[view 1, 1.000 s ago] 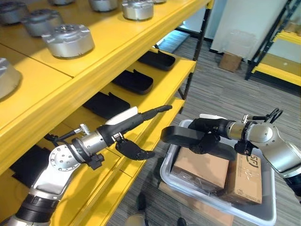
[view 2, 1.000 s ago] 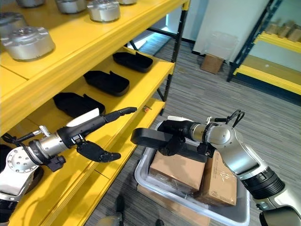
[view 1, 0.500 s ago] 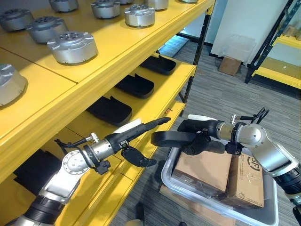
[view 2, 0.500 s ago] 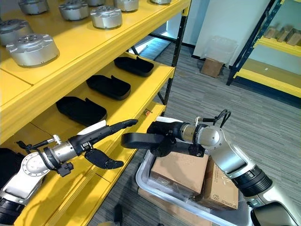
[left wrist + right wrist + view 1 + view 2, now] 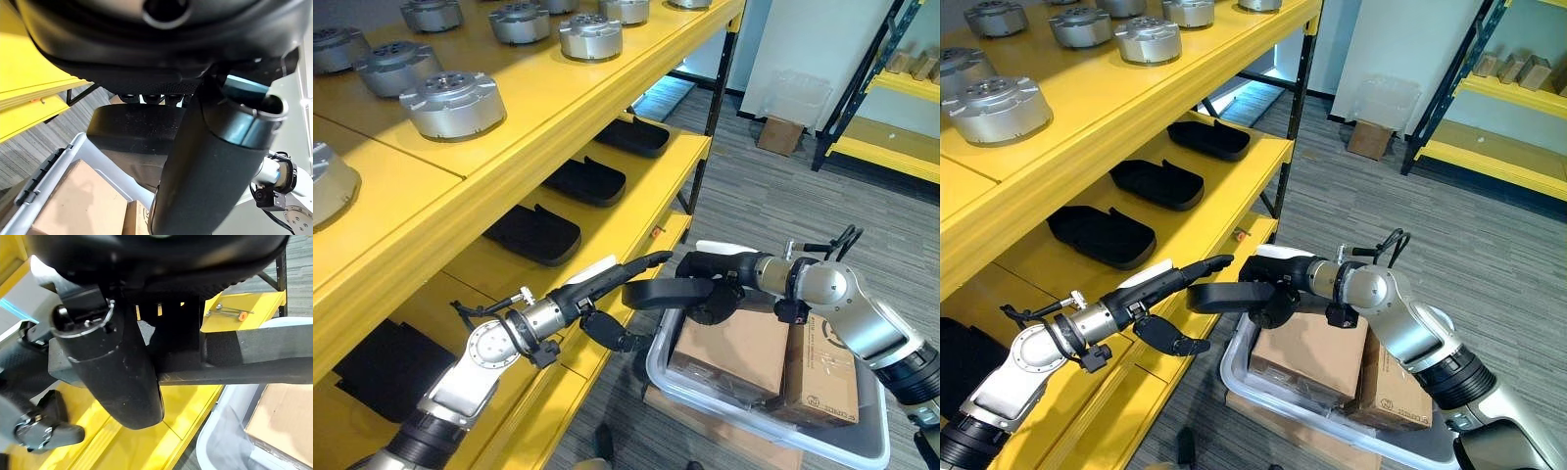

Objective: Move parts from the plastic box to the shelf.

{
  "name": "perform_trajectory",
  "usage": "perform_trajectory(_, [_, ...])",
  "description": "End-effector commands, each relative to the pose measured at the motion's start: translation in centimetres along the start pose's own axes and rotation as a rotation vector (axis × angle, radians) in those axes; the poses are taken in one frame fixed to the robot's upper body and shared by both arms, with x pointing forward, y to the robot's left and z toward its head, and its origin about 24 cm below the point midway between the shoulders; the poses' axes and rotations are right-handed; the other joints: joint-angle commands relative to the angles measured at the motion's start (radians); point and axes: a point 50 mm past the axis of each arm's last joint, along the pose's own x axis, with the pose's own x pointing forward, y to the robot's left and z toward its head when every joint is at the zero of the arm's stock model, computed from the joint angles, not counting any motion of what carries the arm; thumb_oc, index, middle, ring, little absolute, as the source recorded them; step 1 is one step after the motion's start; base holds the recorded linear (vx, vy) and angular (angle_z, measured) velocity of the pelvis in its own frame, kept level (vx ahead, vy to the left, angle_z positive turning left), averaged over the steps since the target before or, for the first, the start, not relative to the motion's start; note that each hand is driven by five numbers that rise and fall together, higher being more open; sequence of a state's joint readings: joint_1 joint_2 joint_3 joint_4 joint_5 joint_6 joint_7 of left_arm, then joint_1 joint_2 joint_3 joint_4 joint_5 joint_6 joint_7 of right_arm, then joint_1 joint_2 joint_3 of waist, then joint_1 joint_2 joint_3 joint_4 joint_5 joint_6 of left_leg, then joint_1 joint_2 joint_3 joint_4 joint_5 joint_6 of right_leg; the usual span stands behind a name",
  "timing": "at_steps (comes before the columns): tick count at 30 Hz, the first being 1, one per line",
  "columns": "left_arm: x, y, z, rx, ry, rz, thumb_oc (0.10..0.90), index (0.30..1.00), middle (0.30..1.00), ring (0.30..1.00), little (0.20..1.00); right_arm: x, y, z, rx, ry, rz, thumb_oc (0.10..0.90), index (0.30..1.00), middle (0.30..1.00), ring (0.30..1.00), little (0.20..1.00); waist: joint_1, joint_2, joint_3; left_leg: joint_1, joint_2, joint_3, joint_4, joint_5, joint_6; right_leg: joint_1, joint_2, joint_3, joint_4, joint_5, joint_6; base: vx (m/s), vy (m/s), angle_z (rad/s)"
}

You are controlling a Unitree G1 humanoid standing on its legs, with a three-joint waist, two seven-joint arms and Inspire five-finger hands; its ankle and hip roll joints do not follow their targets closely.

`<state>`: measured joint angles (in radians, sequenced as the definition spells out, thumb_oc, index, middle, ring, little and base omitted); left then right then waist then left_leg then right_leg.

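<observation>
The right hand (image 5: 720,286) is clamped on a flat black part (image 5: 658,293), its fingers and thumb curled round one end, and holds it level above the near corner of the plastic box (image 5: 759,429), which sits on the floor beside the yellow shelf (image 5: 636,211). The left hand (image 5: 597,299) lies just beside the part's free end, fingers straight and spread from the thumb, holding nothing. Cardboard cartons (image 5: 734,352) fill the box. Similar black parts (image 5: 533,233) lie on the middle shelf, and round metal pieces (image 5: 450,93) on the top one.
</observation>
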<state>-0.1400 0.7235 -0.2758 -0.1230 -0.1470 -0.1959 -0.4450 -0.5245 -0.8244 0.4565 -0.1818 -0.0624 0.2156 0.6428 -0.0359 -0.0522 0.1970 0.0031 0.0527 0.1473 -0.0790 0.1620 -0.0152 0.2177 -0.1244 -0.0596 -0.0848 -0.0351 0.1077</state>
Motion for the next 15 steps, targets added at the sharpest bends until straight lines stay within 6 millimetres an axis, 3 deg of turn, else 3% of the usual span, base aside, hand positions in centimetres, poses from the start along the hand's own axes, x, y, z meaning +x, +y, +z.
perform_trajectory(1, [1.7, 0.9, 2.2, 0.039, -0.149, 0.066, 0.900, 1.000, 1.000, 1.000, 1.000, -0.3, -4.1, 4.3, -0.165, -0.176, -0.169, 0.400, 0.300, 0.300, 0.300, 0.300, 0.009, 0.014, -0.083, 0.125, 0.075, 0.012, -0.007, -0.169, -0.048, -0.103, 0.016, -0.058, 0.004, 0.068, -0.007, 0.00, 0.000, 0.00])
perform_trajectory(7, [2.1, 1.1, 1.4, 0.031, -0.111, 0.130, 0.900, 1.000, 1.000, 1.000, 1.000, 0.2, -3.8, 4.9, -0.162, -0.231, -0.161, 0.400, 0.300, 0.300, 0.300, 0.300, 0.007, 0.017, -0.087, 0.133, 0.076, 0.016, -0.007, -0.172, -0.046, -0.098, 0.016, -0.057, 0.002, 0.067, -0.007, 0.01, -0.001, 0.00])
perform_trajectory(15, [2.6, 0.3, 0.1, -0.079, -0.054, 0.083, 0.900, 1.000, 1.000, 1.000, 1.000, 0.6, -3.5, 5.3, -0.237, -0.245, -0.172, 0.400, 0.300, 0.300, 0.300, 0.300, 0.007, 0.020, -0.090, 0.138, 0.075, 0.017, -0.007, -0.175, -0.046, -0.097, 0.014, -0.056, 0.004, 0.063, -0.005, 0.00, -0.001, 0.00])
